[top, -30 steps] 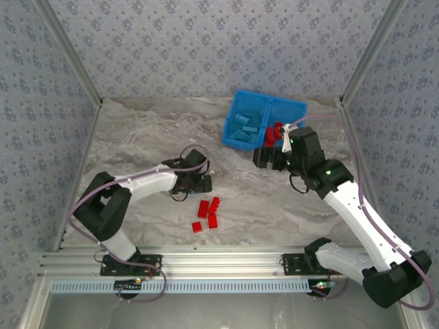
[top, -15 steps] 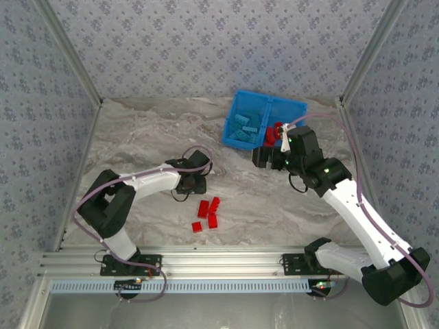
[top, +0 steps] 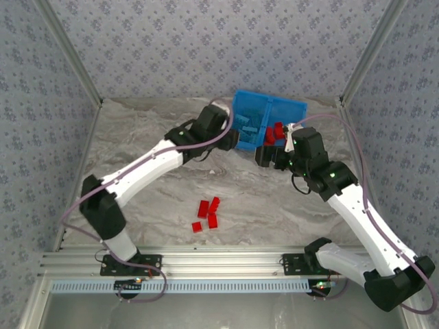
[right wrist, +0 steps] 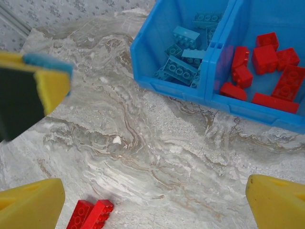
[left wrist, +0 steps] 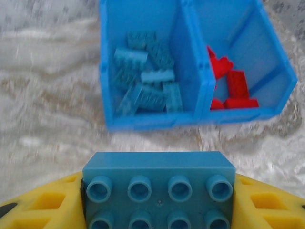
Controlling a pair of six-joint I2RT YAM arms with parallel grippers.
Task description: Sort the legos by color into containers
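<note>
At bin's near-left corner: left gripper (top: pixel 221 131) closed partway on one light blue lego (left wrist: pixel 158 167), studded face toward the wrist camera, yellow fingers (left wrist: pixel 38 205) pressing both of its ends. Held lego sits short of the blue bin (left wrist: pixel 152 121); the bin's near wall stands between it and the left compartment (left wrist: pixel 138 24).

Right gripper (top: pixel 266 157) hangs just before the right compartment (left wrist: pixel 228 33), fingers (right wrist: pixel 31 205) spread wide, gripping nothing, marble table (right wrist: pixel 157 143) below.

Left compartment: loose heap of light blue legos (left wrist: pixel 147 86). Right compartment: red legos (right wrist: pixel 267 62), jumbled.

Loose red legos (top: pixel 208 214) lie in a small cluster on the table, well apart from the bin, toward the front edge.
</note>
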